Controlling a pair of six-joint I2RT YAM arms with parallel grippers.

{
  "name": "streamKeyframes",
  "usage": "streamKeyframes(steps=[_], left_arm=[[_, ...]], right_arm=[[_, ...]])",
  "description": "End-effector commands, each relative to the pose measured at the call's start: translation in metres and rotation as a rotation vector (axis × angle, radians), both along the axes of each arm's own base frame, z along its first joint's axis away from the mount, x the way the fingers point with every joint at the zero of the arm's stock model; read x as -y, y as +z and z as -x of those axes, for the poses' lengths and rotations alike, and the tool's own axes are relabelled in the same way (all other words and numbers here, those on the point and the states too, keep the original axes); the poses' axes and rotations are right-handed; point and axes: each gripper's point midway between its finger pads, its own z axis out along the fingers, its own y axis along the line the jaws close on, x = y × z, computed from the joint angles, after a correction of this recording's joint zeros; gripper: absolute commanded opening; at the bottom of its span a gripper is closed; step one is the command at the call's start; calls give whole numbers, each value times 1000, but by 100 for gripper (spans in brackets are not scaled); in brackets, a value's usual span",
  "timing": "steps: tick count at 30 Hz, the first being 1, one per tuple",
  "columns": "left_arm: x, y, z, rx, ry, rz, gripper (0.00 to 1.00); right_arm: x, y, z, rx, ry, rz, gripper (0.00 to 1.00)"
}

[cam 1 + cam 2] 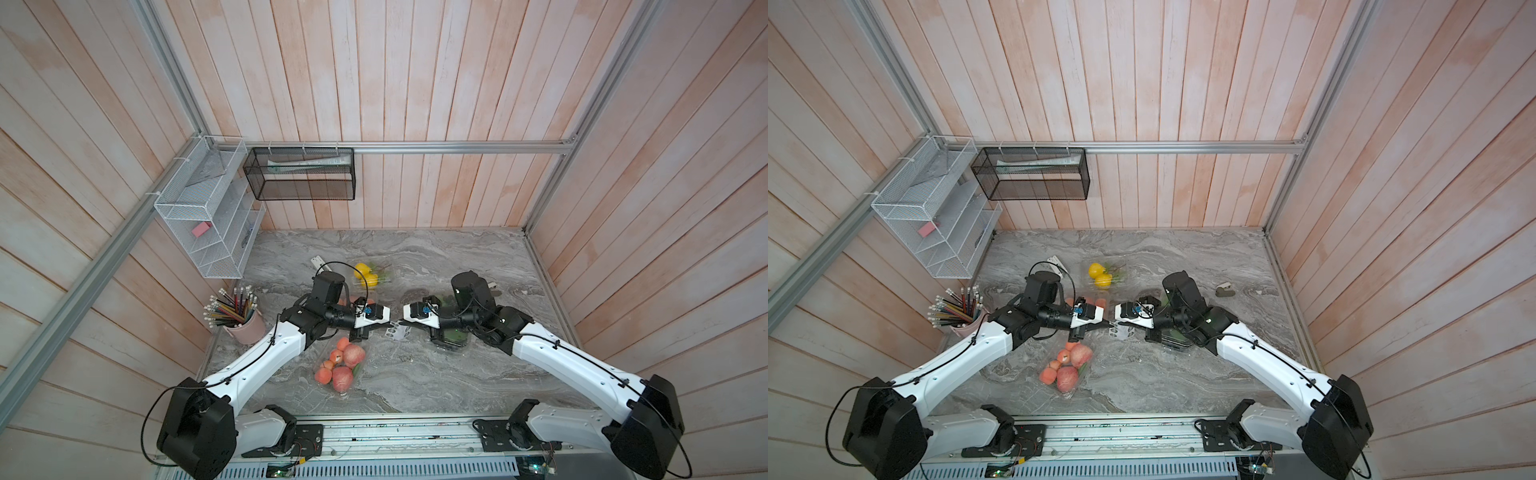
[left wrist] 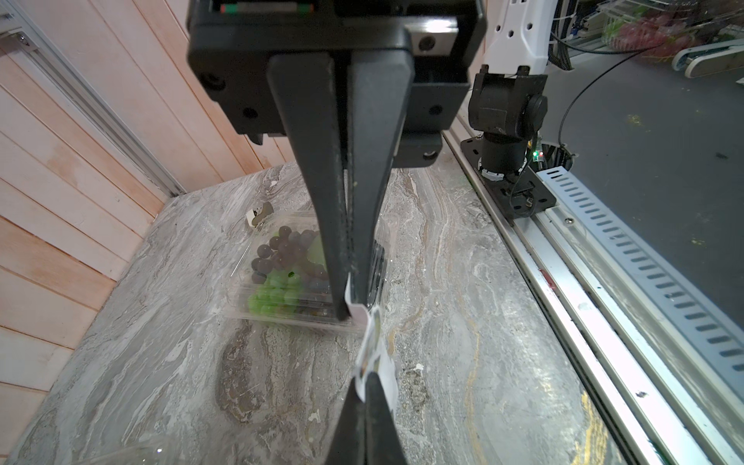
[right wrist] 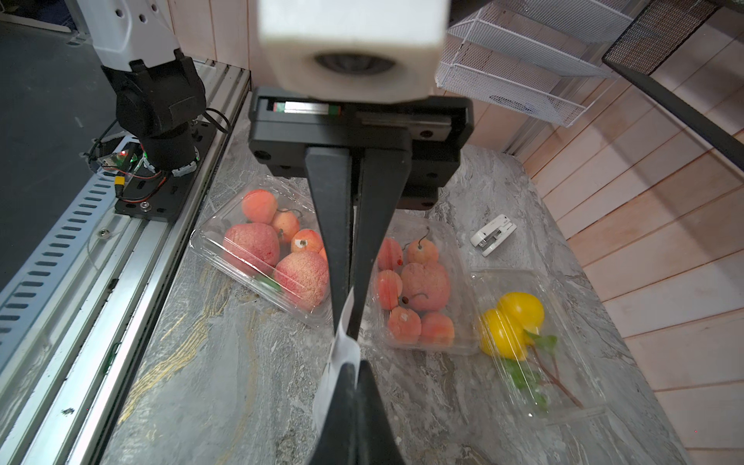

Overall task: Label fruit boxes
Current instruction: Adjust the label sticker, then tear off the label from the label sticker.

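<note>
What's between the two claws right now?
The white sticker sheet, pinched at opposite ends by the left claw and the right claw. Both wrist views show it most clearly.

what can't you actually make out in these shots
sticker sheet: nearly edge-on in both wrist views, tiny in both top views; stickers uncountable.
grape box: mostly under the right arm in both top views.
farther apple box: largely behind the left arm in both top views.

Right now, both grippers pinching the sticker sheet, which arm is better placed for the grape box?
Right, likely: the grape box lies under the right arm; the left gripper is across the sticker sheet, beside an apple box.
</note>
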Motion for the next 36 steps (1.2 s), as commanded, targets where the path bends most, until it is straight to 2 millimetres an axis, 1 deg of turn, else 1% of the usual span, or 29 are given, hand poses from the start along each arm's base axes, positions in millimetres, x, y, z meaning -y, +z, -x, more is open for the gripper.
streamKeyframes(steps=[1, 9, 14, 16, 18, 20, 24, 28, 30, 33, 36], left_arm=[[3, -3, 5, -20, -24, 8, 0], [4, -2, 3, -11, -16, 10, 0], [2, -3, -1, 0, 22, 6, 0], [1, -3, -6, 2, 59, 9, 0], [1, -1, -15, -6, 116, 20, 0], [2, 0, -22, -22, 154, 25, 0], [2, 1, -25, -26, 173, 41, 0], [2, 1, -27, -17, 184, 50, 0], [3, 2, -27, -16, 181, 55, 0], [4, 4, -27, -18, 173, 67, 0], [4, 5, -25, -8, 160, 70, 0]], right_arm=[[-2, -4, -1, -5, 15, -10, 0], [-3, -3, -2, -8, -1, -34, 0], [3, -1, -6, 14, -54, -33, 18], [9, 2, -11, 22, -105, -35, 29], [16, 6, -17, 10, -170, -46, 41], [25, 11, -19, 25, -214, -57, 45], [42, 27, -21, 79, -308, -130, 45], [49, 38, -11, 70, -321, -208, 41], [48, 36, -5, 45, -300, -223, 38], [40, 30, 3, -9, -238, -226, 35], [30, 25, 4, -42, -201, -232, 33]])
